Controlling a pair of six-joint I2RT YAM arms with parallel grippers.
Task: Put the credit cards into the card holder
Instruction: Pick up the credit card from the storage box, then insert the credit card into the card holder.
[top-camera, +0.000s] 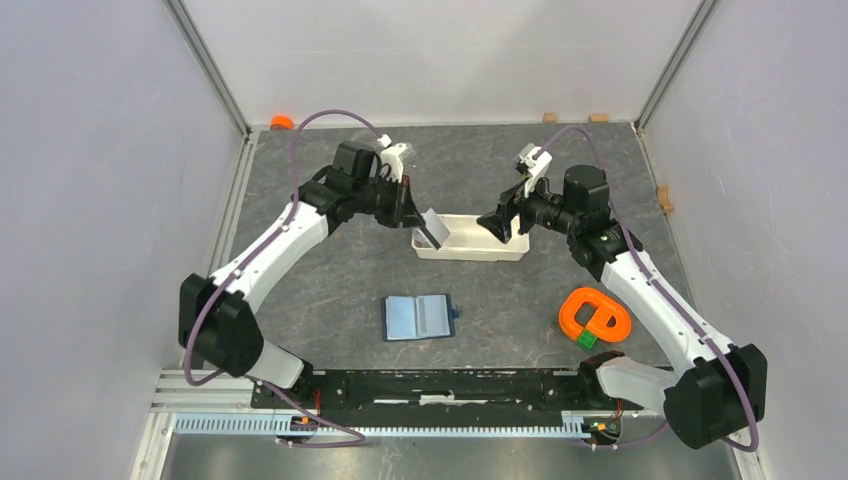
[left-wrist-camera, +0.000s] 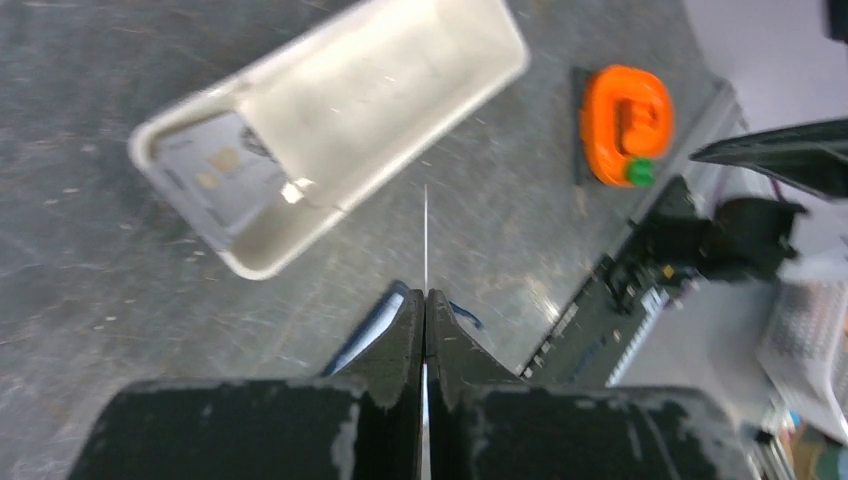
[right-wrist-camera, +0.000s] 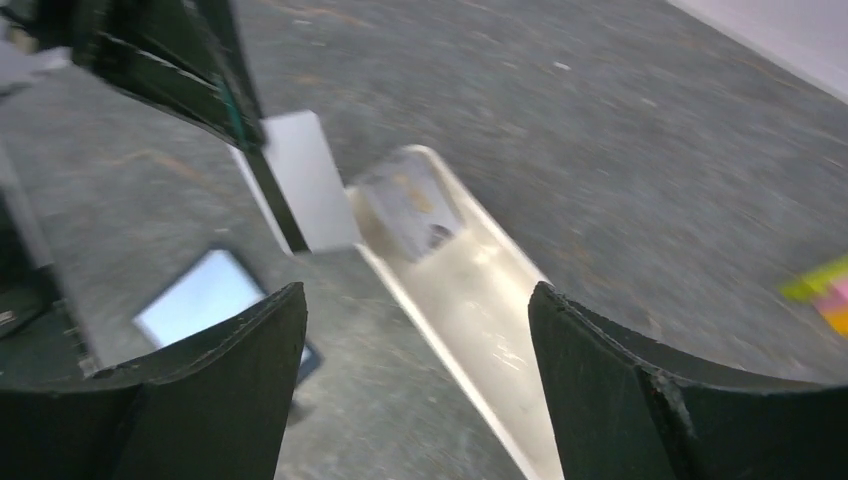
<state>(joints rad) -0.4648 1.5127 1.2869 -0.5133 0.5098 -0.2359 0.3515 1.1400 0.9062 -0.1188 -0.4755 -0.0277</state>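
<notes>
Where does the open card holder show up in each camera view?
Top external: card holder lies open at centre, below the white tray.
Left wrist: card holder, only a blue sliver at lower centre.
Right wrist: card holder at lower left, partly hidden.
Shared landmark: the white tray, in all three.

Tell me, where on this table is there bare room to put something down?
Bare table lies beyond the white tray, toward the far edge, and between the open card holder and the orange object. It is crowded at the tray, where the left claw, holding a credit card, and the open right claw meet.
</notes>
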